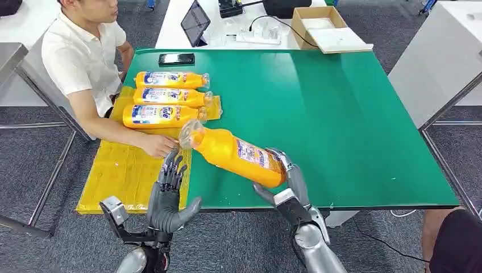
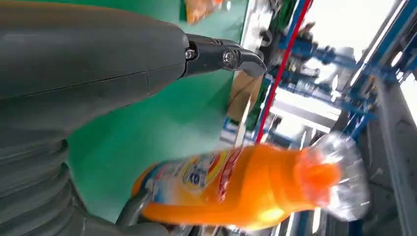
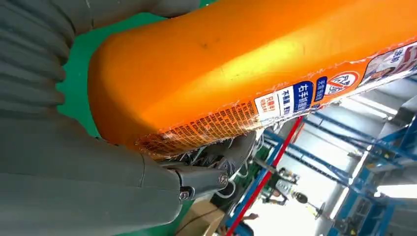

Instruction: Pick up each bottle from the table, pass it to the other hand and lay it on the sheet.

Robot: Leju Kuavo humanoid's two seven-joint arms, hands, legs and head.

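The orange bottle is gripped at its base by the right hand, held tilted over the green table, cap toward the yellow sheet. The left hand is spread, holding nothing, just beside the cap.

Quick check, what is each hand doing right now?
Left hand: open, fingers apart, holding nothing, near the yellow sheet.
Right hand: holds the orange bottle by its base end.
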